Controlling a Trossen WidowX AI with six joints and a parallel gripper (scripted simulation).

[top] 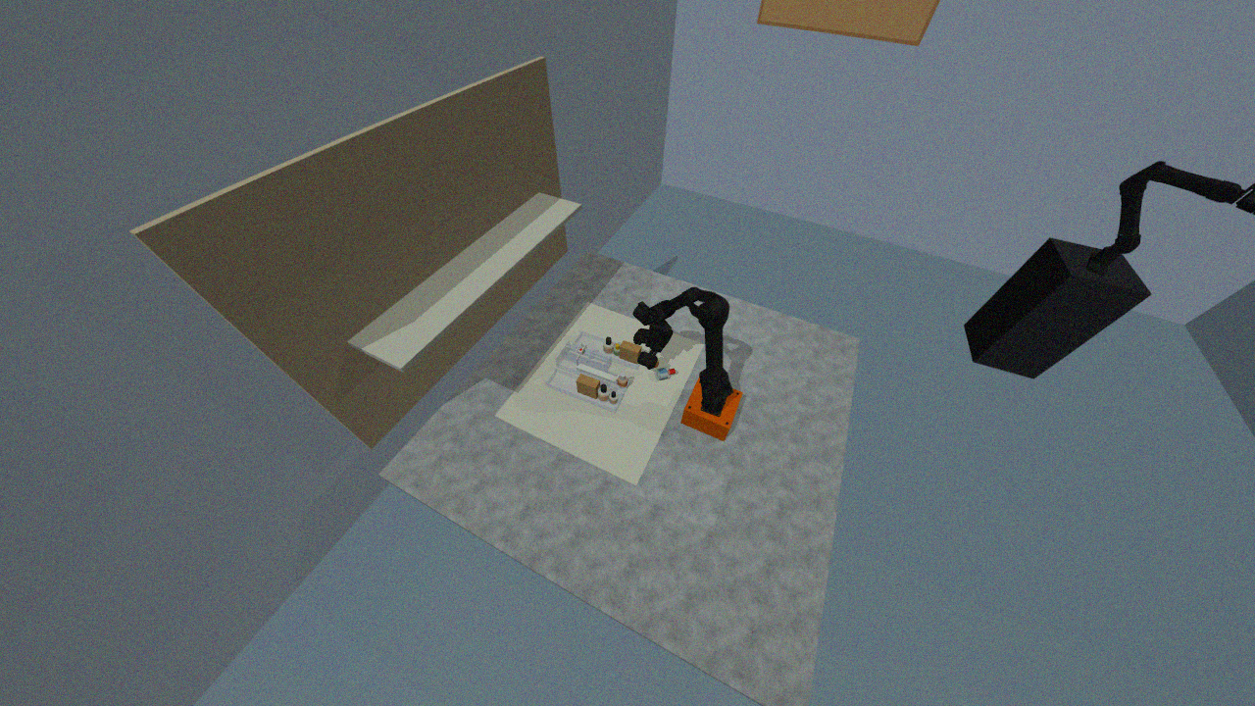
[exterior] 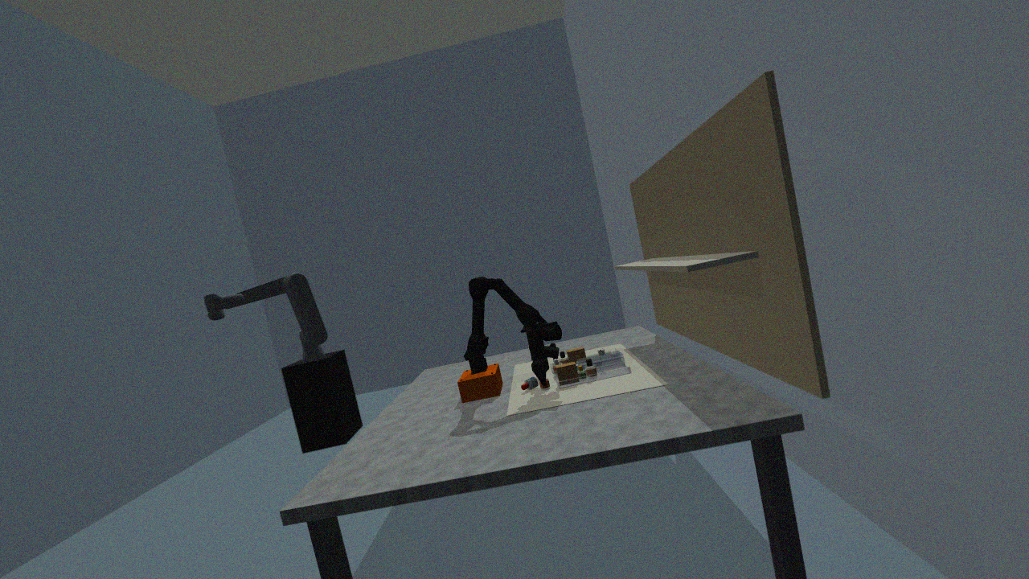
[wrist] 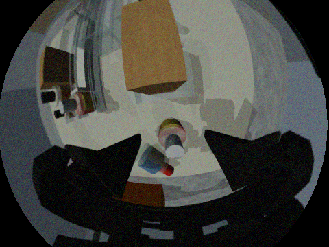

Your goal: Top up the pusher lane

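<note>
A small jar [wrist: 173, 141] with a white lid and a pink and yellow band stands upright on the cream mat [wrist: 215, 37] [top: 570, 429] [exterior: 611, 385]. My gripper [wrist: 173, 136] [top: 650, 359] [exterior: 542, 379] is open and hangs low right over this jar, one finger on each side, not touching it. A blue jar [wrist: 152, 161] [top: 664, 374] [exterior: 527, 386] with a red lid lies on its side just beside it. The clear lanes [wrist: 93, 46] [top: 580, 358] [exterior: 610, 359] stand to the left in the wrist view, with a banded jar [wrist: 85, 101] at the front of one.
A brown box [wrist: 153, 46] [top: 627, 351] stands on the mat just beyond the gripper. Another brown box [wrist: 56, 68] [top: 585, 384] and small dark jars [wrist: 49, 96] [top: 607, 391] sit in the lanes. The orange arm base [top: 711, 412] [exterior: 480, 383] is behind.
</note>
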